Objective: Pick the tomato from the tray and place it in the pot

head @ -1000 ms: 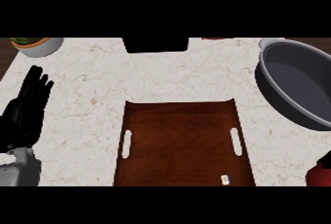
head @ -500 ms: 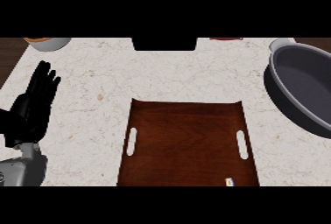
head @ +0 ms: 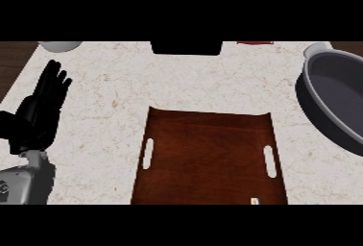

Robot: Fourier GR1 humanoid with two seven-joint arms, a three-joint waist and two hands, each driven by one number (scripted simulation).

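Tomato: not seen in the head view; cannot tell where it is.

Tray (head: 209, 153): one, dark wood, flat on the counter (head: 113, 96) at lower centre. Its top is bare. Two pale slots (head: 148, 153), one near each long side. One small pale fleck (head: 254, 200) at the near edge, too small to identify. The near end of the tray is cut off by the view's lower limit.

Pot (head: 340, 91): one, grey, on the counter right of the tray and apart from it. Interior shows nothing in the visible part. Its right portion runs out of view.

Left hand (head: 35, 120): one hand in view, at the left edge, well apart from the tray. Fingers (head: 53, 81) straight and spread, pointing away from the robot; fully open. It holds nothing and touches neither tray nor pot. Grey forearm (head: 25, 182) enters at the lower left corner.

Right hand: not visible.

Far edge of counter, three items, all cut off: a pale round thing (head: 60, 45) at left, a black block (head: 186, 47) at centre, a red strip (head: 255, 43) at right. None can be identified.
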